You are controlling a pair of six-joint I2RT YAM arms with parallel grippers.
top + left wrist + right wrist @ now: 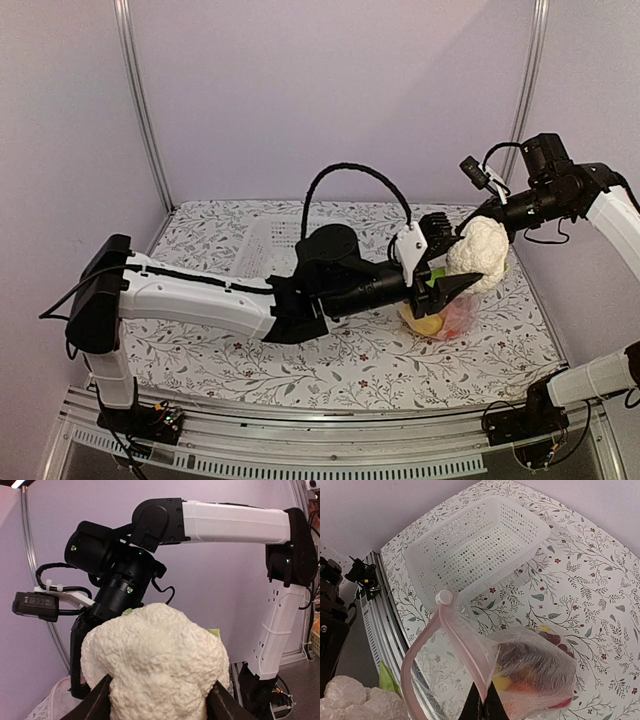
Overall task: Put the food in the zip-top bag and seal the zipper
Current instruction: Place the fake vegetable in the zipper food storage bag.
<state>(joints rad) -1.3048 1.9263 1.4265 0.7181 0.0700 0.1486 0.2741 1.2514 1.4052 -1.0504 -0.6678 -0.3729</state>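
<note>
The left arm [200, 295] reaches long and high across the surface from its base at the near left, forearm stretched out to the right. The right arm [600, 200] rises on the far right, folds at the elbow and reaches back in towards the middle, wrist tipped downward. The left fingers [95, 702] are spread about halfway and grip the white cauliflower [155, 660] by its two sides, held up in the air over the zip-top bag [450, 318]. The right fingers [474, 707] are pressed closed on the bag's mouth edge, holding it up. Pale lilac walls [330, 90] with metal poles [140, 100] in the corners close the space in. The surface [200, 350] is covered in a white cloth printed with leafy sprigs. A white lattice basket [470, 545] stands on it towards the back left, apart from the bag. The pinkish zipper [420, 650] curves in an open loop from the pinch. Yellow, red and dark food [520, 677] shows through the plastic.
</note>
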